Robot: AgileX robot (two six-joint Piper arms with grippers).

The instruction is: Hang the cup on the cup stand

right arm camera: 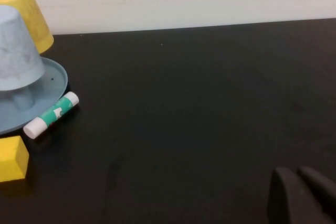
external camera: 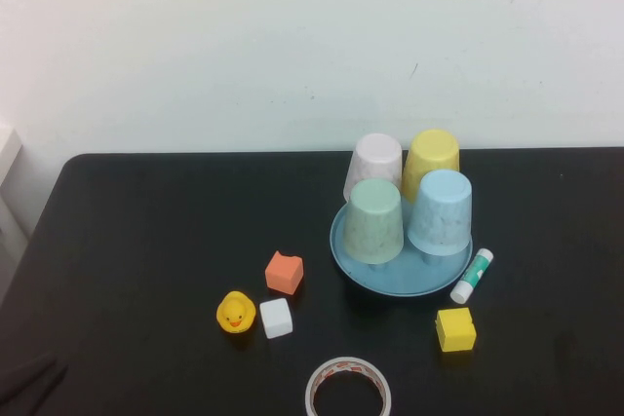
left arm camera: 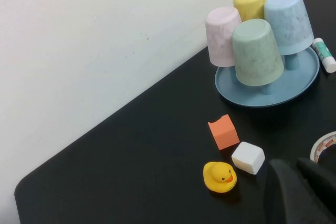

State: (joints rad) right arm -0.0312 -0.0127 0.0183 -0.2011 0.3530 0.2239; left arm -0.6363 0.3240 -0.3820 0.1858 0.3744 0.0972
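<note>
Nearest me, the left pincer [external camera: 27, 377] sits parked at the table's [external camera: 146, 231] seven o'clock corner, the right pincer [right arm camera: 302, 195] low at five o'clock; both are shut and empty. Farther back, around two o'clock, the cup [external camera: 441, 212] hangs upside down on the cup stand [external camera: 400, 280], beside the mint green cup [external camera: 373, 221] and yellow cup [external camera: 431, 160].

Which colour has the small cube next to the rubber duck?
White; the small white cube shows best in the left wrist view.
</note>
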